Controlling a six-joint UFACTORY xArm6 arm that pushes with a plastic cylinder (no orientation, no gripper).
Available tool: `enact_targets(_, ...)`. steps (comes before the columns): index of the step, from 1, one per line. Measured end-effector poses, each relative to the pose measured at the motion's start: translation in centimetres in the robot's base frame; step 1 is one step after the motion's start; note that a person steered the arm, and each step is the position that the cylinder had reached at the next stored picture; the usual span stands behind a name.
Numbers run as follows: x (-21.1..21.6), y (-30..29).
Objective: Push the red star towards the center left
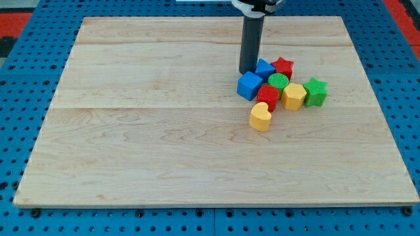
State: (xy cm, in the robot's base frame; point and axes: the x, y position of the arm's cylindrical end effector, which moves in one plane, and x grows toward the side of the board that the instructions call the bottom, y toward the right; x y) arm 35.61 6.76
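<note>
The red star point(283, 66) lies at the upper right of a tight cluster of blocks on the wooden board point(164, 131), right of centre. My tip point(248, 71) stands at the cluster's upper left, touching or nearly touching a blue block point(264, 68) that sits between it and the red star. A blue cube point(249, 85) lies just below my tip. The red star is about 50 px to the right of my tip.
The cluster also holds a green cylinder point(278, 82), a red block point(267, 97), a yellow block point(293, 96), a green star-like block point(315, 92) and a yellow heart point(260, 117). A blue pegboard point(20, 98) surrounds the board.
</note>
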Motion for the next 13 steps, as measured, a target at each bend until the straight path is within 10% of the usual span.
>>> enact_targets(4, -7.8, 1.8)
enact_targets(7, 2.0, 10.3)
enact_targets(13, 4.8, -9.6)
